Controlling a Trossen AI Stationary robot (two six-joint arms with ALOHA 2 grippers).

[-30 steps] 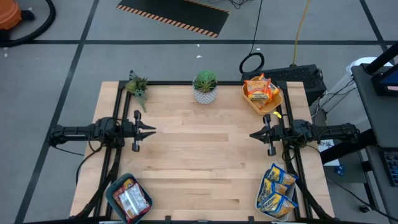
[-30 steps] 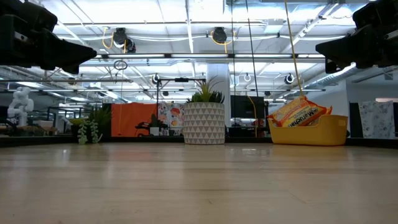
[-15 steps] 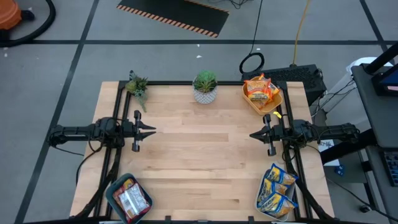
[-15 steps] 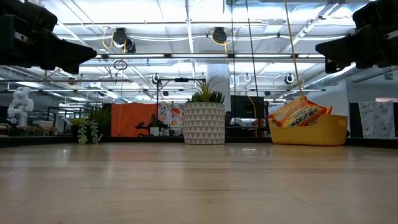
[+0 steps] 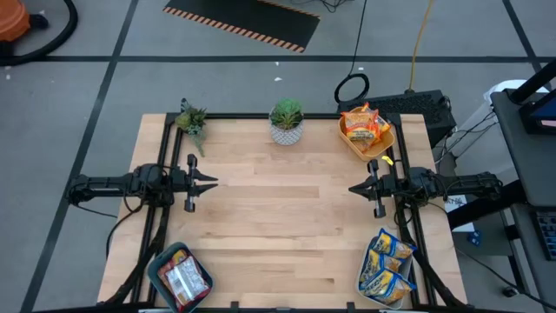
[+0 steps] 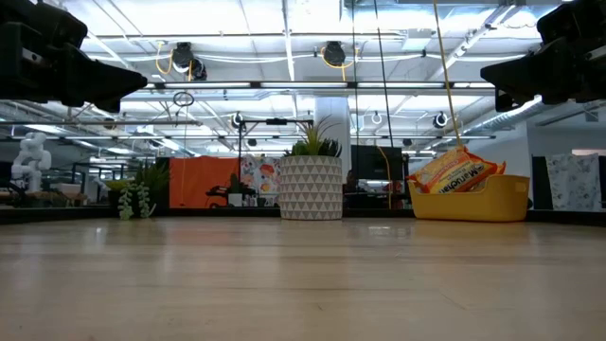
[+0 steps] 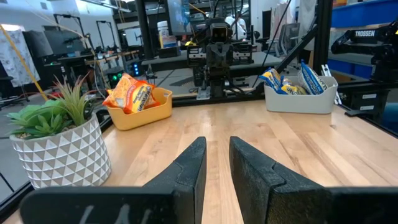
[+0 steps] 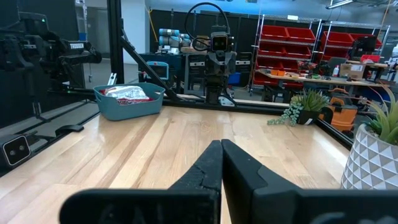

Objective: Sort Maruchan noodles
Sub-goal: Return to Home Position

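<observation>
The noodle packets all lie in bins. Orange-yellow packets [image 5: 363, 126] fill a yellow bin [image 5: 349, 144] at the far right corner, and also show in the low view [image 6: 454, 172]. Blue-and-yellow packets [image 5: 387, 265] sit in a pale bin [image 7: 298, 102] at the near right corner. Red packets [image 5: 181, 276] rest in a teal bin [image 8: 129, 104] at the near left corner. My left gripper [image 5: 213, 182] hovers at the table's left side, slightly open, holding nothing. My right gripper [image 5: 352, 187] hovers at the right side, shut and empty. They point at each other.
A plant in a white patterned pot [image 5: 287, 123] stands at the middle of the far edge. A small trailing plant [image 5: 192, 120] sits at the far left corner. Bare wooden tabletop [image 5: 282, 217] stretches between the two grippers. A black frame runs along the table's sides.
</observation>
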